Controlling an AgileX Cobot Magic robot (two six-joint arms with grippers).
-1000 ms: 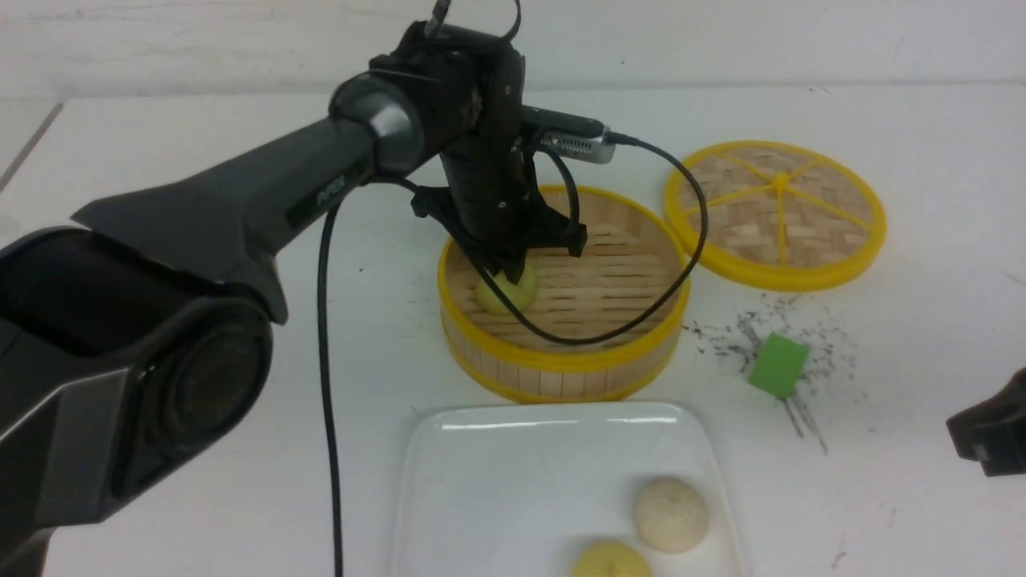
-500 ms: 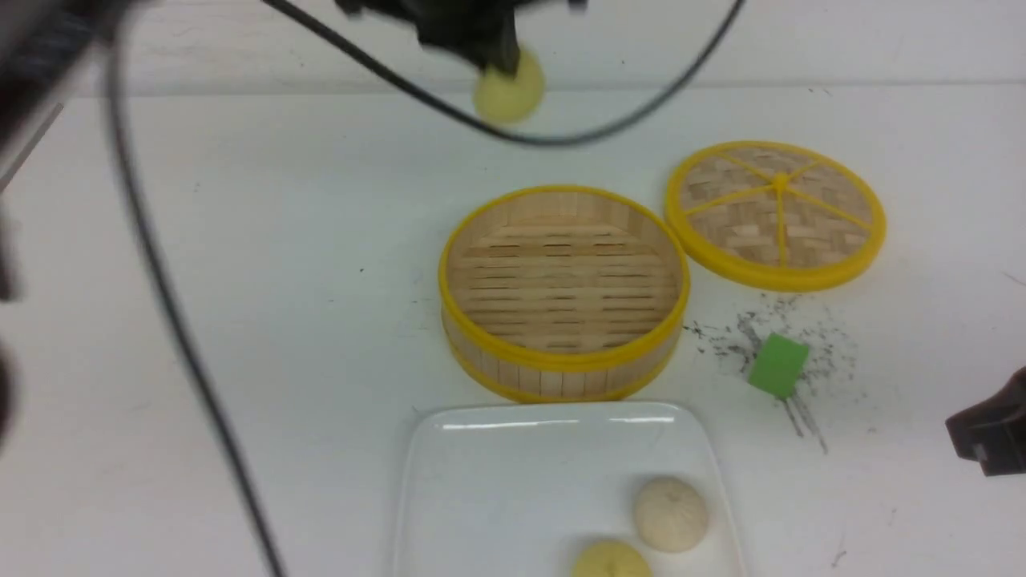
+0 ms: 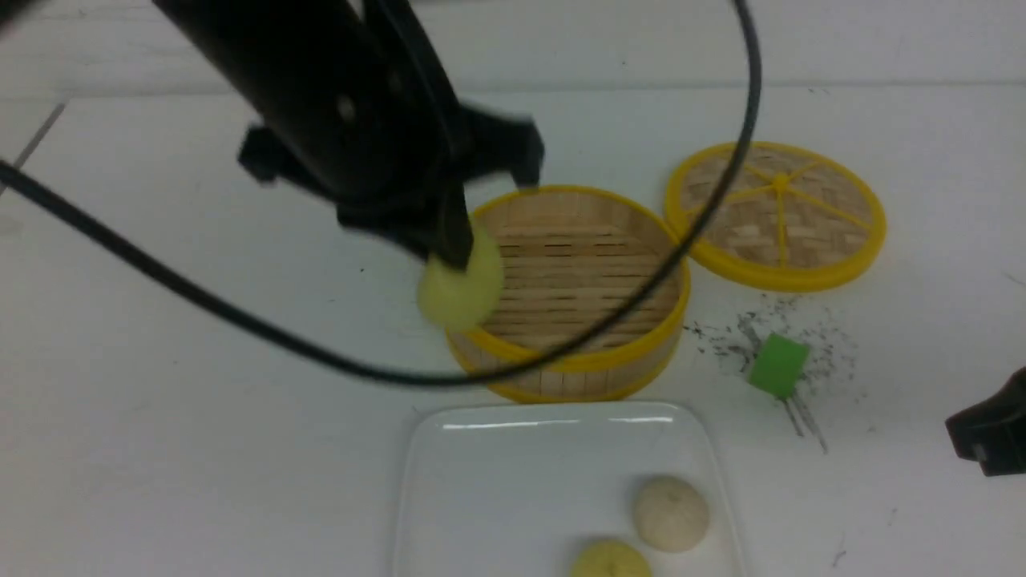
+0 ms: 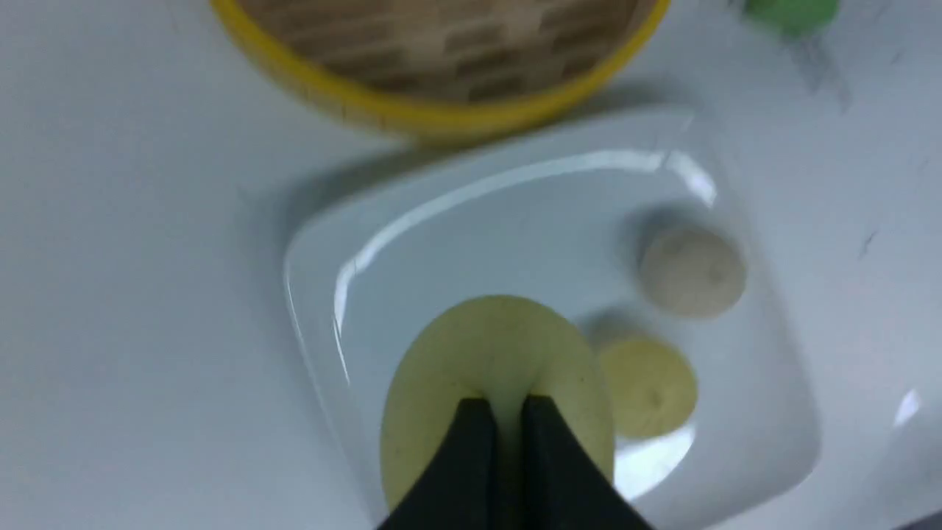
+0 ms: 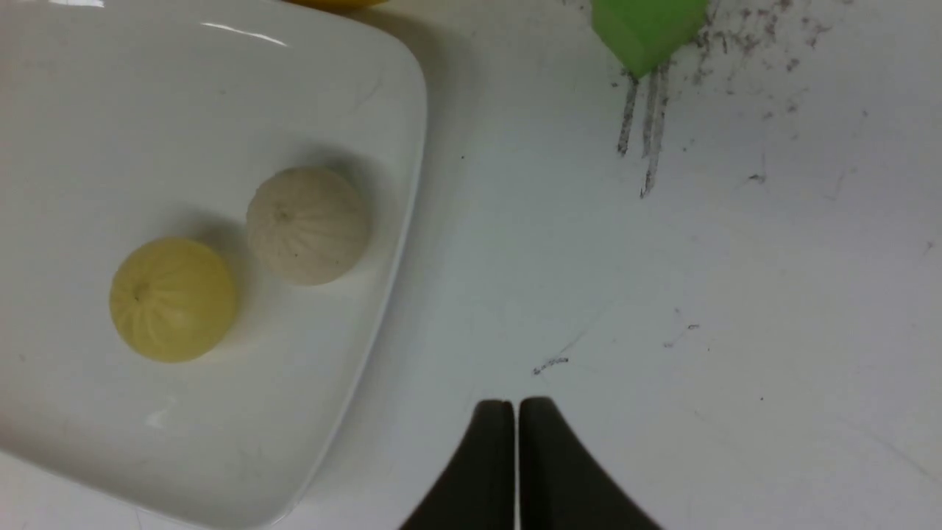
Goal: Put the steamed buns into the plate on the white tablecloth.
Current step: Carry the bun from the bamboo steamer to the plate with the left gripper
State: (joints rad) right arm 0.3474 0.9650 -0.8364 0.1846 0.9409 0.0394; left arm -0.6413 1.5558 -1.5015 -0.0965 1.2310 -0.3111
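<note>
place: robot lab bench | signs: scuffed, speckled white tablecloth (image 3: 160, 449); green block (image 3: 777, 365)

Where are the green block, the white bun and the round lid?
green block (image 3: 777, 365): front view, middle of its face.
off-white bun (image 3: 671, 514): front view, centre of its dome.
steamer lid (image 3: 776, 215): front view, woven centre panel.

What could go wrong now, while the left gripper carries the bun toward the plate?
1. The left gripper pinches just a fold of the held bun, so it may slip out before the plate.
2. Dropped close to the yellow bun, it might knock that one or the off-white bun toward the rim.
3. The cable loops across the steamer in the front view and could perhaps snag it.
</note>
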